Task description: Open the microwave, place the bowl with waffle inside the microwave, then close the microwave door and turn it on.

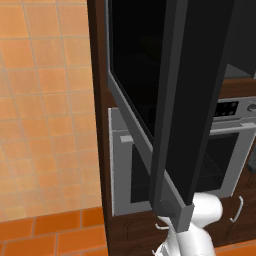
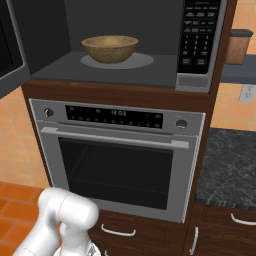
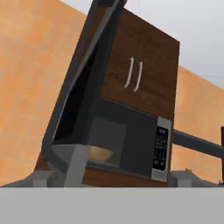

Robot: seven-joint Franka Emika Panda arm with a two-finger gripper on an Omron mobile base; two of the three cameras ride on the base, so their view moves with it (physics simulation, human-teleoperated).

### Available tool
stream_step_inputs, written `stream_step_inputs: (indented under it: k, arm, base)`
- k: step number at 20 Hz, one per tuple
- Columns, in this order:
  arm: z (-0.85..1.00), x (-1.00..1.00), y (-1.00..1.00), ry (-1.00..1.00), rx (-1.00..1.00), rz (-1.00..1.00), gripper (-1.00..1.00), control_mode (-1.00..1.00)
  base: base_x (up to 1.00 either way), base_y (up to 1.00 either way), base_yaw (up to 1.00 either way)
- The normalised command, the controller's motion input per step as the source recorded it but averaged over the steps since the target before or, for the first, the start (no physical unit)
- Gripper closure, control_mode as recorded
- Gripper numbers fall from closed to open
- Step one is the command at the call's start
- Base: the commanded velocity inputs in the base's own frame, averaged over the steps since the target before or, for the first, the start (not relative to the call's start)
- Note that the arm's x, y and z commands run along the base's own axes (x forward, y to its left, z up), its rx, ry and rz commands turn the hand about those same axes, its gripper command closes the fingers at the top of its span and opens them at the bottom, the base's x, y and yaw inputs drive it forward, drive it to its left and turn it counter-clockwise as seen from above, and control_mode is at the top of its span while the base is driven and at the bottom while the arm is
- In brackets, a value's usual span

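While microwave door (image 1: pixel 150 95) hangs open, bowl (image 2: pixel 110 48) sits inside microwave (image 2: pixel 150 45).

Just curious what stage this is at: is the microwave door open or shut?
Open. The door stands swung out to the left, and the bowl sits in plain sight on the turntable inside the microwave.

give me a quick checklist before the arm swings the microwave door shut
1. Bowl inside the microwave, on its floor: ok.
2. Bowl set back from the cavity's front edge, out of the door's path: ok.
3. Waffle in the bowl: cannot tell, the inside is hidden from these angles.
4. Microwave door open, swung out to the left: ok, ready to push.
5. Gripper touching the door: cannot tell.
6. Control panel on the right unobstructed for switching on: ok.
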Motion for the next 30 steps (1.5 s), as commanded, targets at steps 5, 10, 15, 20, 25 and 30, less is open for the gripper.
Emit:
stream_step_inputs:
  k: [5,10,15,20,25,30]
  arm:
    - [0.42,0.54,0.99,-0.35,-0.21,-0.7,-1.0,-1.0]
    - [0.09,0.96,0.56,-0.17,-0.12,-0.59,-1.0,-1.0]
    - [-0.18,1.0,-0.24,0.0,0.0,-0.01,-1.0,-1.0]
    - [-0.04,1.0,-0.58,0.07,0.05,0.05,-1.0,-1.0]
    - [0.0,1.0,-0.9,0.07,0.11,0.22,-1.0,-1.0]
    - [0.0,1.0,-0.97,0.07,0.12,0.26,-1.0,-1.0]
  base:
    - [0.0,0.0,0.0]
    - [0.0,0.0,0.0]
    - [0.0,0.0,0.0]
    - [0.0,0.0,0.0]
    - [0.0,0.0,0.0]
    - [0.0,0.0,0.0]
